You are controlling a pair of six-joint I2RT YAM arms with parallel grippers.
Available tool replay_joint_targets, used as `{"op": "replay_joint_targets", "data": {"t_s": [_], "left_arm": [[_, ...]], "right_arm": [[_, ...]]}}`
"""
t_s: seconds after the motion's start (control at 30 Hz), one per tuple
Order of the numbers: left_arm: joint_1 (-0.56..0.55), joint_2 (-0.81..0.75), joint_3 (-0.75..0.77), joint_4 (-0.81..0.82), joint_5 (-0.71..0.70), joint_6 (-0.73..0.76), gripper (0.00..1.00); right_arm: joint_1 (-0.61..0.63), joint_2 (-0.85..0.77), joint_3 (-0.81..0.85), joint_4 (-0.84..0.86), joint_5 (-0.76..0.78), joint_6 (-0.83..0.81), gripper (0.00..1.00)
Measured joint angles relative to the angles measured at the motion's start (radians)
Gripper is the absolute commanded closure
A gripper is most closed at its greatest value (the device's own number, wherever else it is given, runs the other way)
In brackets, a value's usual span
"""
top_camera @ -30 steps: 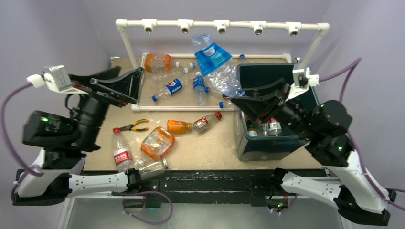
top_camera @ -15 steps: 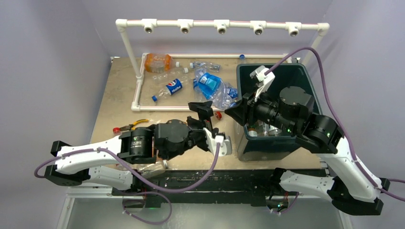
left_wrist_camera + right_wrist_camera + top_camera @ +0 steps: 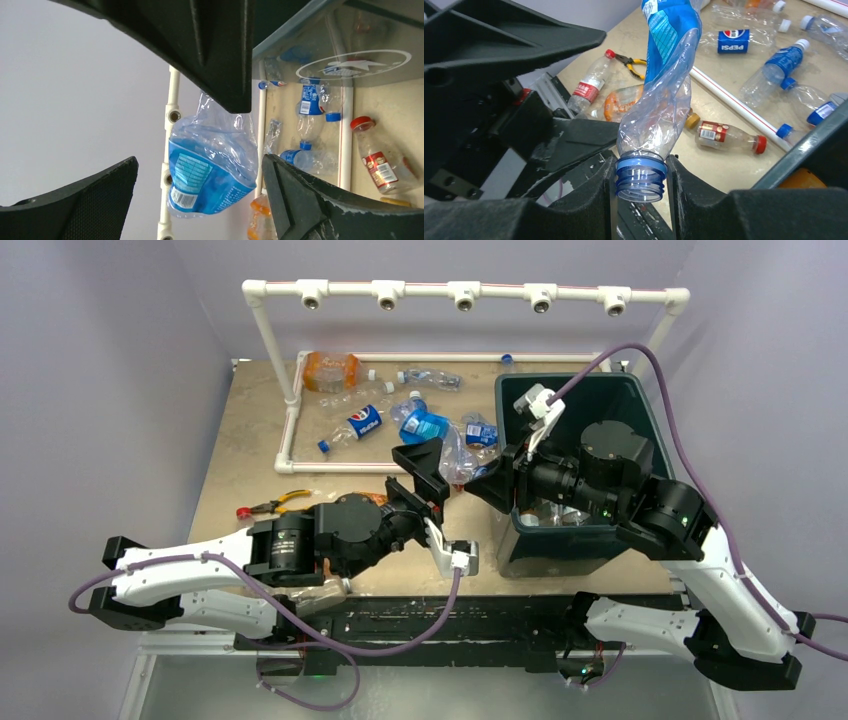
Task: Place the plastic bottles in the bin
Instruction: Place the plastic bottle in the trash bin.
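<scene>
Pale lilac walls (image 3: pixel 110 330) close in the left, far and right sides. A tan tabletop (image 3: pixel 245 445) carries a white pipe frame (image 3: pixel 425 287) along its far edge, under even light.

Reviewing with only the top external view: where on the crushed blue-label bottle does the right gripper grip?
Observer: At the neck. The right wrist view shows the right gripper shut on the crushed bottle at its threaded mouth, no cap.
Operator: Has the left gripper got it too?
Observer: No. In the left wrist view the left gripper is open, the blue label framed between its jaws.
Operator: What's hidden under the left arm?
Observer: The right wrist view shows a red-capped bottle lying beside the white pipe.
</scene>
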Motion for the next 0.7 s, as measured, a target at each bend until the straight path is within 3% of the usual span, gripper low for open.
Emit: {"op": "replay_joint_targets", "data": {"t_s": [0.13,0.23,0.33,0.5,0.7], "left_arm": [[0.0,0.0,-0.008,0.0,0.001,0.018,0.02],[0.0,0.0,-0.011,0.005,0.005,0.011,0.06],[0.0,-0.01,-0.056,0.061,0.005,0.011,0.19],[-0.001,-0.023,-0.203,0.18,-0.007,0.021,0.54],[-0.001,-0.026,-0.255,0.343,-0.04,0.058,0.69]], "right_arm": [[0.0,0.004,0.001,0.0,-0.036,0.001,1.0],[0.0,0.011,0.005,0.0,-0.056,0.005,1.0],[0.0,0.008,0.005,0.013,-0.072,0.028,1.0],[-0.002,-0.024,-0.006,0.051,-0.067,0.081,1.0],[-0.006,-0.035,-0.017,0.052,-0.051,0.125,1.0]]}}
